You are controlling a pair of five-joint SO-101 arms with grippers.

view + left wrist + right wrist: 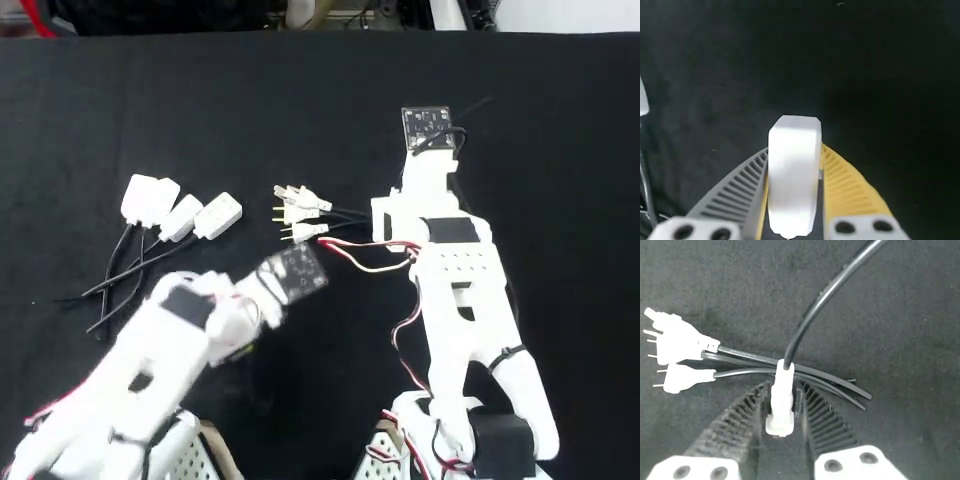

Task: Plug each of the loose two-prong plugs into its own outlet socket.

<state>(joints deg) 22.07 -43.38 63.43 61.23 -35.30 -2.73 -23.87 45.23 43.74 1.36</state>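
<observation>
Right wrist view shows the right gripper (782, 386) clamped on a plug (781, 412), while the left gripper (794, 150) clamps a socket (794, 175), presumably for mating them.

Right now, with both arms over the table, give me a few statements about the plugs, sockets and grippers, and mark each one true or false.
1. The left gripper is clamped on a white outlet socket. True.
2. The right gripper is empty. False: it is shut on a white plug with a black cord.
3. Loose plugs lie on the black table. True.
4. The other sockets are stacked in a pile. False: they lie side by side on the table.
</observation>
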